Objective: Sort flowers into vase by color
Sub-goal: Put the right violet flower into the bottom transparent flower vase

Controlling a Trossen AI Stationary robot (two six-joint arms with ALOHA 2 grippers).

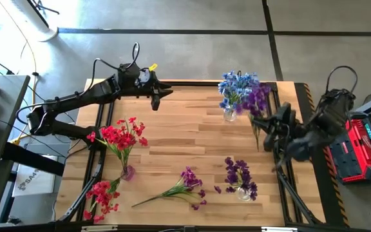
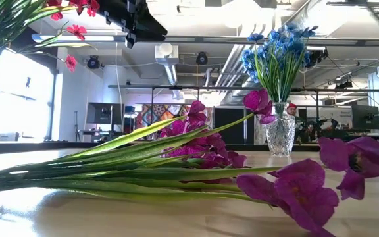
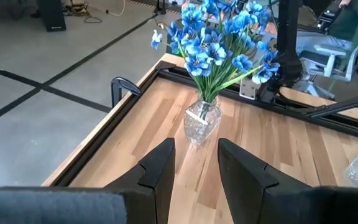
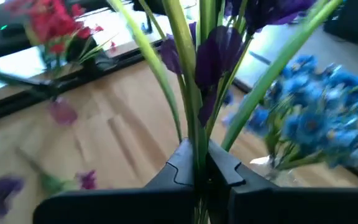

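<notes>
Right gripper [image 4: 199, 169] clamped on the green stems of a purple spray [image 1: 257, 100], lifted over the tabletop's [image 1: 192, 138] right edge, blossoms close beside the blue flowers [image 1: 237, 87]. Blue flowers upright in a clear vase [image 1: 229, 115] near the far right corner. Left gripper [image 1: 158, 98] above the far edge, fingers [image 3: 160, 171] a little apart, holding nothing. Red flowers [image 1: 118, 136] in a vase [image 1: 127, 172] toward the left edge; another red spray [image 1: 102, 196] lying at the near left corner. Loose purple spray [image 1: 184, 187] lying flat by the near edge, with a purple bunch [image 1: 238, 174] in a clear vase [image 1: 243, 192] to its right.
</notes>
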